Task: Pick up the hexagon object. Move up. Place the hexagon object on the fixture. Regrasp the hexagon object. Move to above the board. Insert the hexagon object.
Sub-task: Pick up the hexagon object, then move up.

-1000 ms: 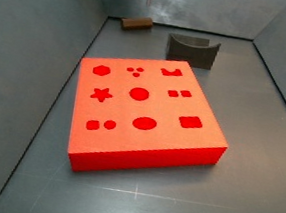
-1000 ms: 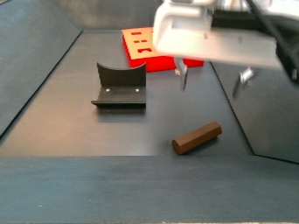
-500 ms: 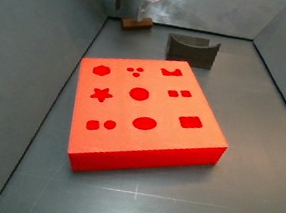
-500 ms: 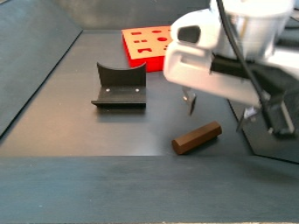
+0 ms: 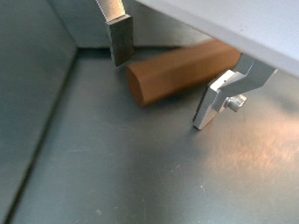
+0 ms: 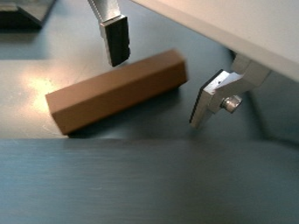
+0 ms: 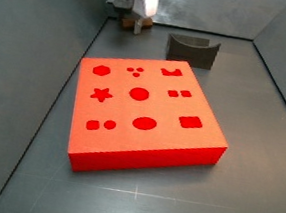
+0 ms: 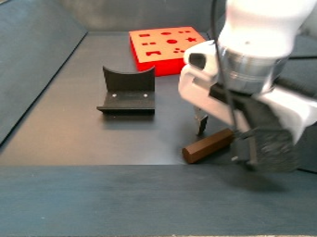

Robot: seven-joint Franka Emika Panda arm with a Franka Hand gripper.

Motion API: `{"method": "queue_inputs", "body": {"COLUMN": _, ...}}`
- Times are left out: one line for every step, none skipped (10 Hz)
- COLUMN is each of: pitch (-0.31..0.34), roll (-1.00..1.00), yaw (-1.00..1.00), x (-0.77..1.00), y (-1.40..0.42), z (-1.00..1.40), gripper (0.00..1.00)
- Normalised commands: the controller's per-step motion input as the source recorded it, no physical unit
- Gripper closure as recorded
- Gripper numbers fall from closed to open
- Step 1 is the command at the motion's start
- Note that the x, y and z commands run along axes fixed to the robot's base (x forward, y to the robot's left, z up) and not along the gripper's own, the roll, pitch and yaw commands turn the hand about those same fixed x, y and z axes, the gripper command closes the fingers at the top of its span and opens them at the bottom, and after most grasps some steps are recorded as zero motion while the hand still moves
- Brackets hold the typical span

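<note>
Hexagon object (image 6: 117, 90) lies on the floor between the gripper's (image 6: 163, 74) spread, empty fingers; judged ungrasped, every step remains.

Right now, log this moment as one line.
gripper open, astride peg | peg on floor | fixture empty | board holes empty

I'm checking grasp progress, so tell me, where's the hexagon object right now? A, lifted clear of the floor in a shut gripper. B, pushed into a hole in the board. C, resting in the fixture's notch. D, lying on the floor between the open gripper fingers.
D: in both wrist views the hexagon object lies flat on the floor, with the gripper open and a finger on either side.
</note>
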Motion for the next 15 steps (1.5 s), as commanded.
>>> {"method": "queue_inputs", "body": {"pitch": -0.010, "roll": 0.00, "yaw": 0.00, "x": 0.00, "y": 0.00, "z": 0.00, "gripper": 0.00}}
{"method": "queue_inputs", "body": {"pitch": 0.000, "roll": 0.00, "yaw": 0.00, "x": 0.00, "y": 0.00, "z": 0.00, "gripper": 0.00}}
{"method": "queue_inputs", "body": {"pitch": 0.000, "roll": 0.00, "yaw": 0.00, "x": 0.00, "y": 0.00, "z": 0.00, "gripper": 1.00}}
{"method": "queue_inputs", "body": {"pitch": 0.000, "roll": 0.00, "yaw": 0.00, "x": 0.00, "y": 0.00, "z": 0.00, "gripper": 1.00}}
{"method": "queue_inputs", "body": {"pitch": 0.000, "roll": 0.00, "yaw": 0.00, "x": 0.00, "y": 0.00, "z": 0.00, "gripper": 1.00}}
{"method": "queue_inputs", "body": {"pitch": 0.000, "roll": 0.00, "yaw": 0.00, "x": 0.00, "y": 0.00, "z": 0.00, "gripper": 1.00}}
{"method": "queue_inputs", "body": {"pitch": 0.000, "roll": 0.00, "yaw": 0.00, "x": 0.00, "y": 0.00, "z": 0.00, "gripper": 1.00}}
{"method": "queue_inputs", "body": {"pitch": 0.000, "roll": 0.00, "yaw": 0.00, "x": 0.00, "y": 0.00, "z": 0.00, "gripper": 1.00}}
{"method": "queue_inputs", "body": {"pitch": 0.000, "roll": 0.00, "yaw": 0.00, "x": 0.00, "y": 0.00, "z": 0.00, "gripper": 1.00}}
{"method": "queue_inputs", "body": {"pitch": 0.000, "roll": 0.00, "yaw": 0.00, "x": 0.00, "y": 0.00, "z": 0.00, "gripper": 1.00}}
{"method": "queue_inputs", "body": {"pitch": 0.000, "roll": 0.00, "yaw": 0.00, "x": 0.00, "y": 0.00, "z": 0.00, "gripper": 1.00}}
{"method": "queue_inputs", "body": {"pitch": 0.000, "roll": 0.00, "yaw": 0.00, "x": 0.00, "y": 0.00, "z": 0.00, "gripper": 1.00}}
{"method": "queue_inputs", "body": {"pitch": 0.000, "roll": 0.00, "yaw": 0.00, "x": 0.00, "y": 0.00, "z": 0.00, "gripper": 1.00}}
{"method": "queue_inputs", "body": {"pitch": 0.000, "roll": 0.00, "yaw": 0.00, "x": 0.00, "y": 0.00, "z": 0.83, "gripper": 1.00}}
{"method": "queue_inputs", "body": {"pitch": 0.007, "roll": 0.00, "yaw": 0.01, "x": -0.02, "y": 0.01, "z": 0.83, "gripper": 1.00}}
